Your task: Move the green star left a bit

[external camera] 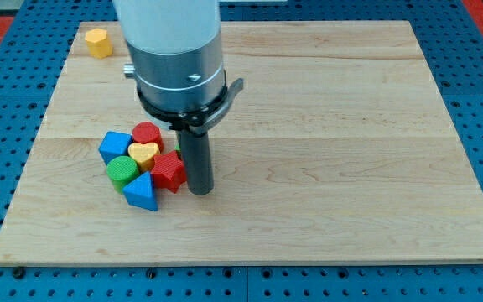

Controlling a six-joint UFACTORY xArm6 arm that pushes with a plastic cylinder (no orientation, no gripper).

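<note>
Wood board (pixel 325 126) w/ block cluster (pixel 143 166) view's left, yellow block (pixel 98 42) top-left corner.

On the table (pixel 325 126) seven blocks lie tight together at the view's left, the yellow heart (pixel 143 153) in their middle. My tip (pixel 200 191) stands just right of them. The yellow block (pixel 98 42) lies alone, top left.

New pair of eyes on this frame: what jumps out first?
The big grey-and-white arm at the view's top, its dark rod ending in my tip right of a tight block cluster: red star-like block, yellow heart, green cylinder. A lone yellow block sits top left.
</note>
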